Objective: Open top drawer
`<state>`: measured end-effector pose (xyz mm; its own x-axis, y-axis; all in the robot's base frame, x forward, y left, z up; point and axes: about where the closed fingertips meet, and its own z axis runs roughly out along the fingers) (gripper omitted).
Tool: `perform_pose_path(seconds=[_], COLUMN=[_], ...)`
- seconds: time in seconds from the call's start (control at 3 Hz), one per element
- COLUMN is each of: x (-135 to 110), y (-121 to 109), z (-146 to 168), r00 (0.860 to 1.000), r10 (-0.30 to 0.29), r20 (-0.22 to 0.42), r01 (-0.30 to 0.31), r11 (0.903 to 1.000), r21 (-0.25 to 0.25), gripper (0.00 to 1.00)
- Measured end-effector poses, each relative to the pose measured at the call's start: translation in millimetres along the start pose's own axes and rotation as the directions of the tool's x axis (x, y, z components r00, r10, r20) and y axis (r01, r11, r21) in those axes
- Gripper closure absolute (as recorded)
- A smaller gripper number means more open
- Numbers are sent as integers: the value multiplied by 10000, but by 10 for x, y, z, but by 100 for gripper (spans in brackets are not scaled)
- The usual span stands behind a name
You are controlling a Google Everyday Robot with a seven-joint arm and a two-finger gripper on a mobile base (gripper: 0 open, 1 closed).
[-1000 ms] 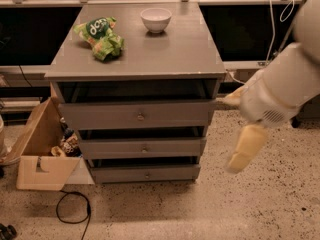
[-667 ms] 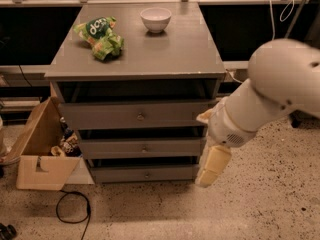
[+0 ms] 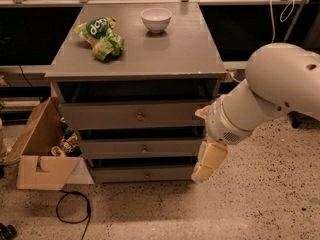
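We see the gripper (image 3: 209,160) hanging down by the right front corner of the grey cabinet (image 3: 150,59), next to the lower drawers (image 3: 120,148). It's open, not holding anything. Just under the tabletop is the top drawer (image 3: 100,115), looks shut, with its knob (image 3: 140,116) at centre, well left of the gripper. On top: green snack bag (image 3: 100,36) & white bowl (image 3: 156,19). Cardboard box (image 3: 42,149) on floor, left.

The arm (image 3: 272,91) at the right of the frame is a smooth, bulbous white shell; small dark holes dot its upper right; a speckled vent marks its cuff. The gripper (image 3: 209,160), lower centre-right, is cream-yellow and blocky.
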<state>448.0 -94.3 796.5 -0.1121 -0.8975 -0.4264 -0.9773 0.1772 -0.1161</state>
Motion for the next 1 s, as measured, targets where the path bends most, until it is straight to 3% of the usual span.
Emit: perform_pose_path(seconds=[0.33, 0.67, 1.0], x=[-42, -219, -466], y=[-157, -591, -1066], z=[351, 804, 1134], r00=[9991, 9893, 9702], r10=[-422, -1457, -2406], r20=[-27, -106, -285], r01=[422, 1461, 2420], r11=[9991, 9861, 9575], r21=[56, 790, 1569], gripper=[0, 0, 0])
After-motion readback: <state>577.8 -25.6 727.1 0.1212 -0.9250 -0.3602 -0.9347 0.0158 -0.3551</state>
